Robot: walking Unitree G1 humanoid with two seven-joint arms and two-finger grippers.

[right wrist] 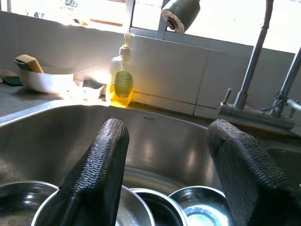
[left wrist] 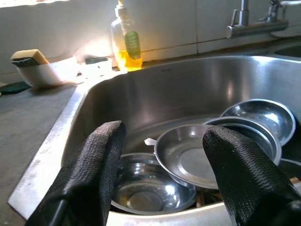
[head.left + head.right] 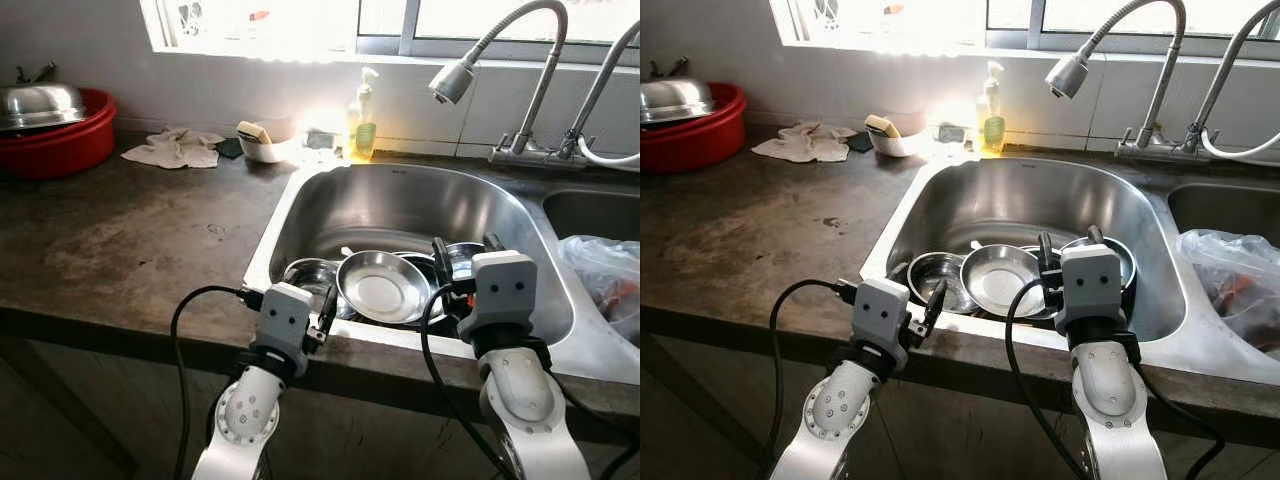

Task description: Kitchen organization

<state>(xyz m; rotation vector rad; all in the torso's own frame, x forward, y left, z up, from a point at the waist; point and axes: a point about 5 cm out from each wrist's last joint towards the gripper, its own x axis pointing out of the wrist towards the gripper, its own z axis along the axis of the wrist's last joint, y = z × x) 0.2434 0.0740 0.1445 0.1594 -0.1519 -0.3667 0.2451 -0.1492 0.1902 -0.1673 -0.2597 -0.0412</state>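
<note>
Left gripper [image 3: 325, 318], right gripper [image 3: 465, 250]: both released, lower centre, at sink [image 3: 400, 200] front rim. Steel plates [image 3: 385, 287]: stacked mid-frame in basin. Advice: pinch top plate's rim squarely.

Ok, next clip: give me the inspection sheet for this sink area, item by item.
Surface: dark worn countertop around a steel sink.
Job's things: several steel bowls piled in the sink.
Clutter: soap bottle, white bowl with sponge, crumpled cloth, red basin holding a steel lid, plastic bag in the second basin.
Grippers: left gripper and right gripper at the sink's near edge, both open, empty.
Cables: black cable looping off each wrist.
Surroundings: two faucets, bright window, tiled wall.
</note>
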